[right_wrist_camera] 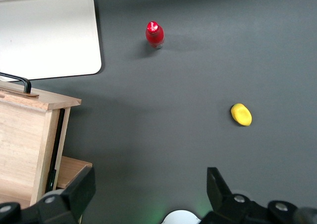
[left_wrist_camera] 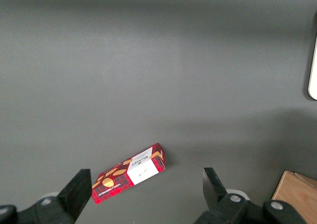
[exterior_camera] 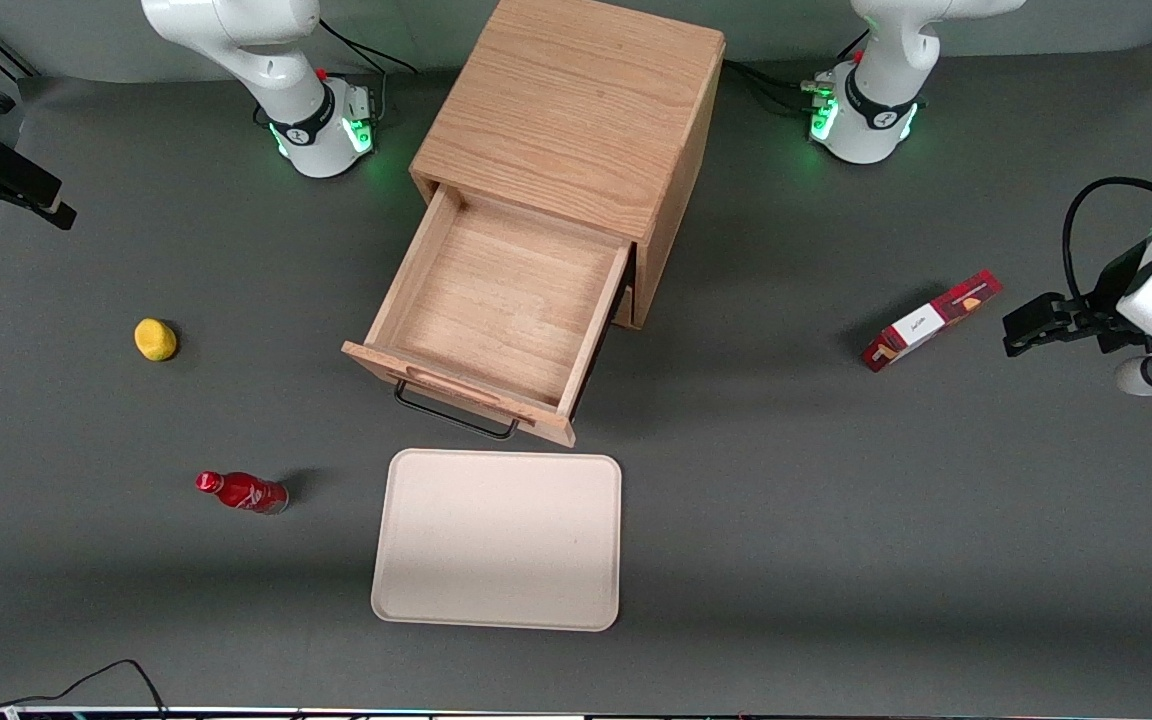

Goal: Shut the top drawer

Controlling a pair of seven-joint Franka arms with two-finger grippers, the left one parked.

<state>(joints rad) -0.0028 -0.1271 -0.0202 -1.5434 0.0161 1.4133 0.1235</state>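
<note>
While the top drawer [exterior_camera: 496, 320] hangs fully pulled out, your claw [exterior_camera: 11, 185] sits high.
Its fingers spread apart over bare counter [right_wrist_camera: 163, 120], well clear of the handle [exterior_camera: 456, 412].

Top drawer [exterior_camera: 496, 310]: pulled out of cabinet [exterior_camera: 576, 110]. Tray [exterior_camera: 498, 540]: nearer the camera. Gripper [exterior_camera: 6, 185]: parted, at working arm's table end.

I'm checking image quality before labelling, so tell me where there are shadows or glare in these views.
Front view: the open top drawer and cabinet cast a soft shadow on the table; green base lights glow. Right wrist view: tray looks washed out, the bottle cap glints, and the open gripper hangs above bare table.
</note>
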